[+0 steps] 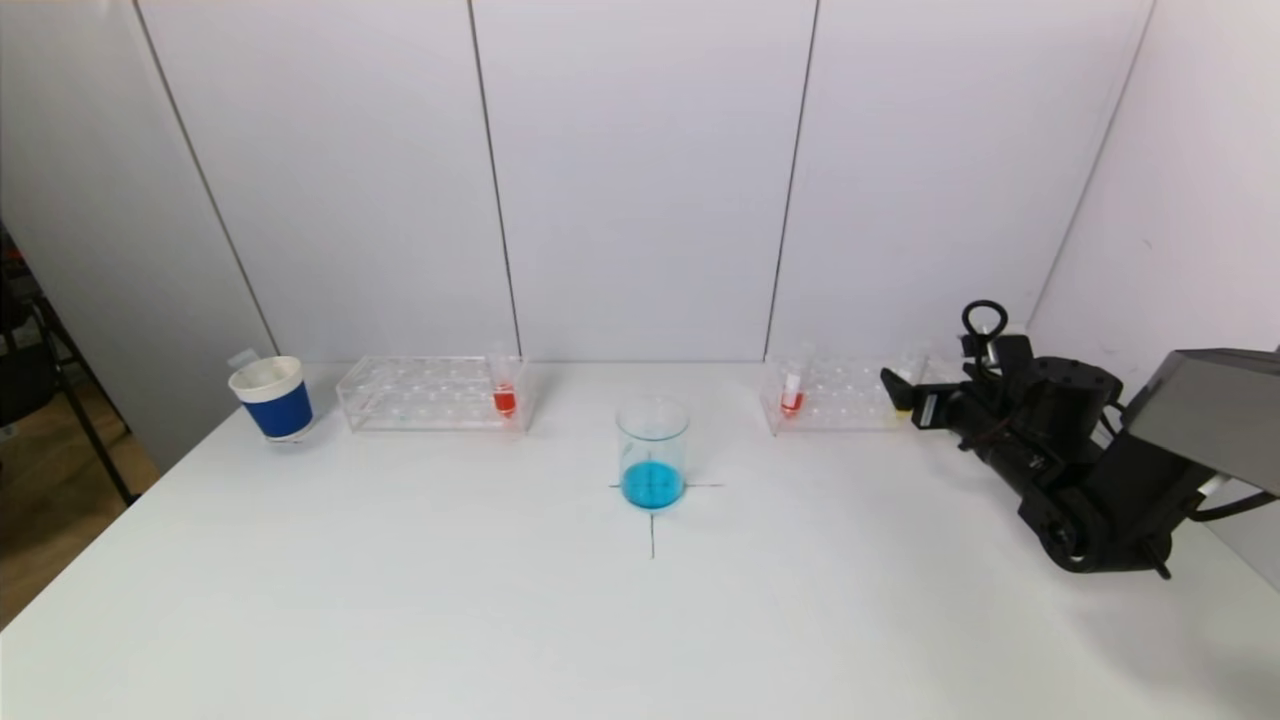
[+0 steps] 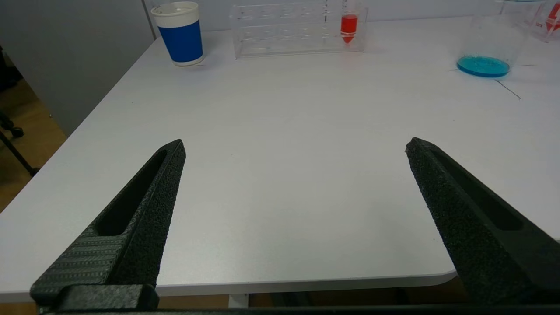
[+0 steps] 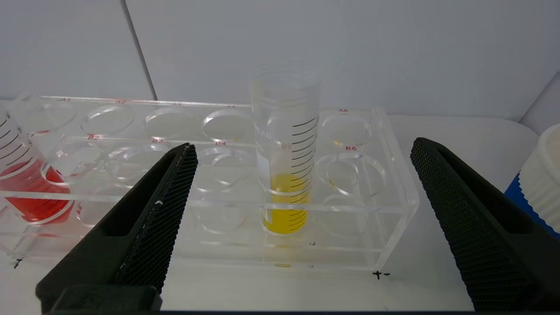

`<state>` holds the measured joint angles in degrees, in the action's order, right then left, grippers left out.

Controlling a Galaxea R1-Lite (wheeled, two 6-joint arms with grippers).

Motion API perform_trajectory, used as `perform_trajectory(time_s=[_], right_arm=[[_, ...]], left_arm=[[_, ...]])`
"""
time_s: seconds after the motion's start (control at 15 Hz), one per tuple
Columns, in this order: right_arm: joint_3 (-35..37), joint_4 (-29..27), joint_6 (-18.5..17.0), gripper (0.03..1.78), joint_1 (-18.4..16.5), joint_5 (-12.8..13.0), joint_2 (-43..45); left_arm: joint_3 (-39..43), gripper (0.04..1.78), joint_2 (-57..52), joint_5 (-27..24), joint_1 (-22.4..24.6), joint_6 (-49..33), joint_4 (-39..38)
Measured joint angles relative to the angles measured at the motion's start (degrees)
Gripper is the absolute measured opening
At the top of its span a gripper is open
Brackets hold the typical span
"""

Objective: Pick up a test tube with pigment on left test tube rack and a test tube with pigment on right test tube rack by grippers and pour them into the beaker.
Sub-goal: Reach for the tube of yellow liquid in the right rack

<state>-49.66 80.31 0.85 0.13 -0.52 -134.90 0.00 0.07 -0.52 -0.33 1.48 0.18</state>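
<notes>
Two black fingers of the right end effector fill the foreground of its wrist view, spread wide and grasping nothing, with the yellow-pigment test tube standing upright between them in the right test tube rack. A red tube sits at the rack's far end, toward the beaker. In the head view the right end effector hangs at the rack's 3 o'clock end, at about 3 o'clock from the beaker, which already holds blue liquid and stands on a cross marked on the table.

At the beaker's 10 o'clock, the left test tube rack holds one red tube; a blue cup stands to its left. The left end effector hovers released over the table's near edge — well apart from its rack.

Risk from here: the tube is clear and slick — closing off-centre could tilt it in its hole, drag the light rack, or spill pigment.
</notes>
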Motion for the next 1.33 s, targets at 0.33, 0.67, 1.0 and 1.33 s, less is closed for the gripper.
perform_trajectory(time_s=[0.33,0.67,1.0,1.33], right_arm=[[-3.72,-0.51,0.13,1.77,0.24,0.00,-1.67],[-5.95,-0.52,0.29,1.77,0.66,0.11,-3.24],[-8.00,-1.67,0.44,1.77,0.80,0.34,-4.33],[-9.53,-2.32,0.85,1.77,0.79,0.37,-5.14]], left_arm=[[0.00,1.76,0.02,0.00,-0.02,0.01,0.00],[0.00,1.76,0.02,0.00,0.00,0.01,0.00],[0.00,1.76,0.02,0.00,0.00,0.01,0.00],[0.00,1.76,0.02,0.00,0.00,0.01,0.00]])
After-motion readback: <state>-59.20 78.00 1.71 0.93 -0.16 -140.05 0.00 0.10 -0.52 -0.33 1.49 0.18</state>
